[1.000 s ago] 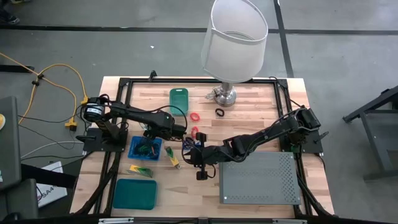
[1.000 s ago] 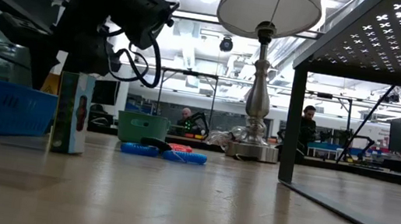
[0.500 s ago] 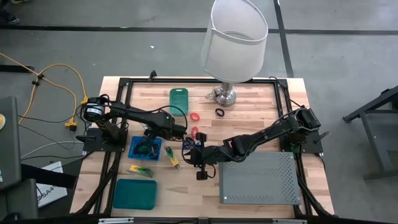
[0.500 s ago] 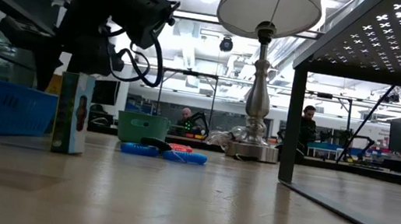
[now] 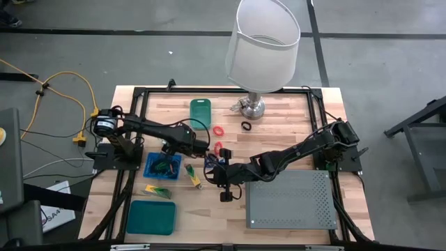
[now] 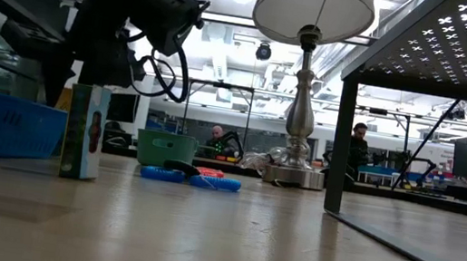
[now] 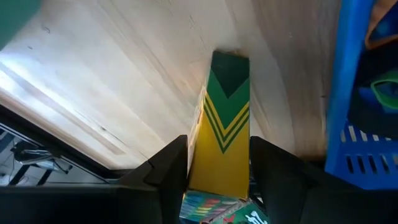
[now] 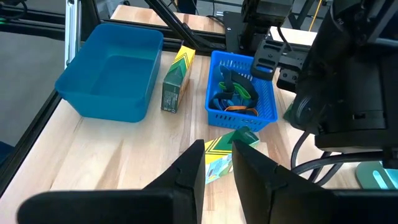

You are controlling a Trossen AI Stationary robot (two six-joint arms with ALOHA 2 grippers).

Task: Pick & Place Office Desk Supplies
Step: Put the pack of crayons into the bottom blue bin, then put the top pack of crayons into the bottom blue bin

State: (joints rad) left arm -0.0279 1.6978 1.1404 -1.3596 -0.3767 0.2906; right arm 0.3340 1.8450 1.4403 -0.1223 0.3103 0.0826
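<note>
Yellow-and-green block sits clamped in the left claw, its two dark fingers pressed against the block's long sides, closed only as far as the block lets them. From table height the block lies with a long narrow side on the tabletop, so its long axis runs level. From the claw's own wrist, the green chevron end points away from the claw. Just beside it is the blue basket, which already holds a tangle of loops. The right claw hangs near the same block, facing the basket. To my eye the grasp is made but the lift has not begun. The next move calls for a straight rise clear of the wood, then a short carry over the basket's rim – without tipping the block or brushing the other arm.
</note>
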